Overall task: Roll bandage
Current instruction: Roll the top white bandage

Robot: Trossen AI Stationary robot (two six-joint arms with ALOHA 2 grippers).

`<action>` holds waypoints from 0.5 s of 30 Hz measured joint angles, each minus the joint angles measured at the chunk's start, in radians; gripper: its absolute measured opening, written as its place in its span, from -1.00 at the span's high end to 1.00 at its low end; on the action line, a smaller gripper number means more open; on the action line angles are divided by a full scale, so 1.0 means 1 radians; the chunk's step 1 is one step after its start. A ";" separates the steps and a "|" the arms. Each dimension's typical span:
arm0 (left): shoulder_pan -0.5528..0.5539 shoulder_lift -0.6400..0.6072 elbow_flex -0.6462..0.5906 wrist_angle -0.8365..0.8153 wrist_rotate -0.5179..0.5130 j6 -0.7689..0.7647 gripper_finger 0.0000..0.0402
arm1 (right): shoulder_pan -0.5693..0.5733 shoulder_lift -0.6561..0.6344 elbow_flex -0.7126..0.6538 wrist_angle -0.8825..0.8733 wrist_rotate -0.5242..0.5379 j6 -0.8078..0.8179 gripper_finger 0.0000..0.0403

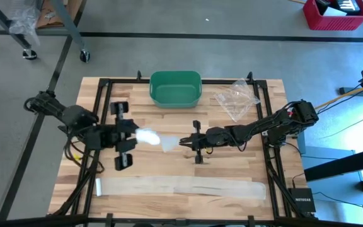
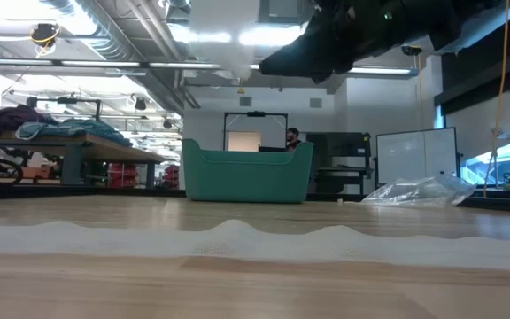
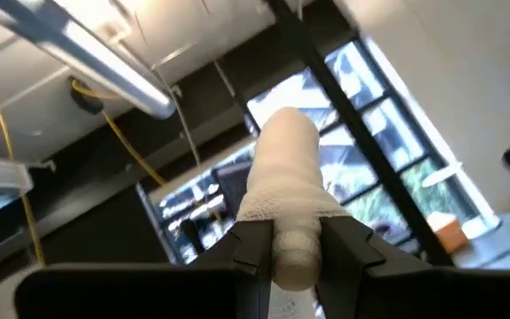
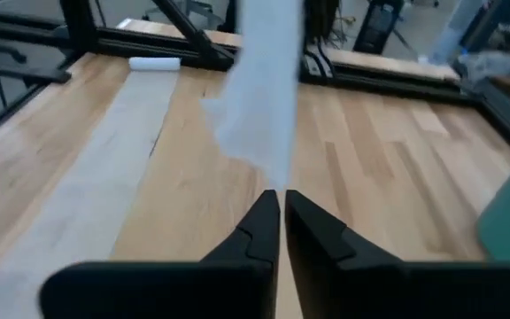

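My left gripper (image 1: pixel 136 135) is at mid-table, shut on a white bandage roll (image 1: pixel 147 135), which also shows in the left wrist view (image 3: pixel 283 168). A short loose tail (image 1: pixel 167 144) runs from the roll toward the table's right, to my right gripper (image 1: pixel 183 142), which is shut on the tail's end. Roll and tail are held above the table. A second bandage (image 1: pixel 181 186) lies unrolled flat along the near edge, with a small rolled end (image 4: pixel 155 63) at its left. My left gripper pinches the roll between its two fingers (image 3: pixel 253 252), on the end of the roll nearest the wrist (image 3: pixel 292 252). The rest of the roll sticks out past the fingertips, lifted clear of the table. My right gripper pinches the tail's free end (image 4: pixel 271 182) between its fingertips, coming level from the table's right. The strip (image 4: pixel 268 80) runs from the fingers away toward the roll, clear of the table.
A green bin (image 1: pixel 175 88) stands at the far middle and a clear plastic bag (image 1: pixel 237 98) at the far right. A black frame (image 1: pixel 263 113) borders the table. Bare wood lies between the grippers and the flat bandage.
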 joint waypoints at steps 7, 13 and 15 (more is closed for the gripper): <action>0.002 -0.001 0.000 -0.036 -0.202 0.017 0.73 | -0.008 -0.039 0.005 -0.151 0.078 0.024 0.43; 0.030 0.000 0.000 -0.240 -0.261 -0.141 0.73 | -0.006 -0.214 0.109 -0.440 0.098 -0.041 0.06; 0.046 0.000 0.000 -0.327 -0.286 -0.228 0.73 | -0.007 -0.279 0.117 -0.456 0.098 -0.050 0.00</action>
